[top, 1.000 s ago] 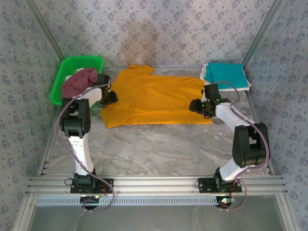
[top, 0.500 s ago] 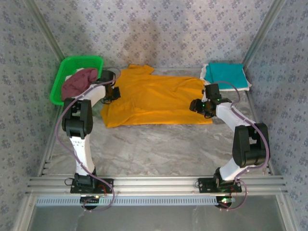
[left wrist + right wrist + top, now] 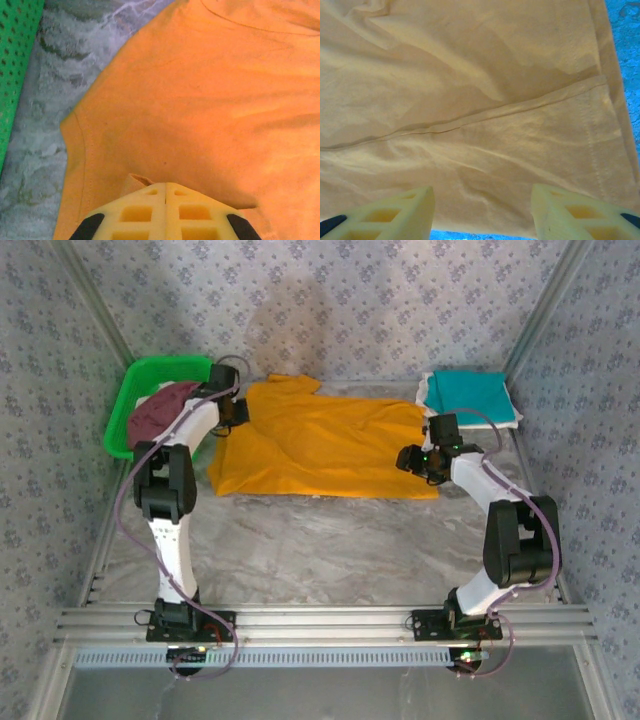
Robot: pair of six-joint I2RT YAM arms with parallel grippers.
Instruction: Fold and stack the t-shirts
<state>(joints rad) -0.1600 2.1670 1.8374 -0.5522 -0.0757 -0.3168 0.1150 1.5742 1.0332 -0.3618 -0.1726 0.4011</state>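
The orange-yellow t-shirt [image 3: 320, 445] lies spread across the back middle of the table. My left gripper [image 3: 238, 412] sits at the shirt's left edge, near a sleeve. Its jaws are shut, and a small pinch of orange cloth [image 3: 134, 181] sticks out beside the fingertips [image 3: 166, 186]. My right gripper [image 3: 410, 460] hovers open over the shirt's right hem [image 3: 485, 150], fingers wide apart with cloth beneath them. A folded teal t-shirt [image 3: 468, 395] rests on a white one [image 3: 512, 421] at the back right. The maroon t-shirt [image 3: 160, 412] is heaped in the basket.
The green plastic basket [image 3: 165, 368] stands at the back left, and its perforated wall [image 3: 12, 60] is close to my left gripper. Patterned walls close in the back and sides. Bare marbled tabletop [image 3: 320, 540] stretches in front of the shirt.
My left gripper has moved toward the back along the shirt's left edge, drawing that side of the cloth with it. The right gripper has barely shifted.
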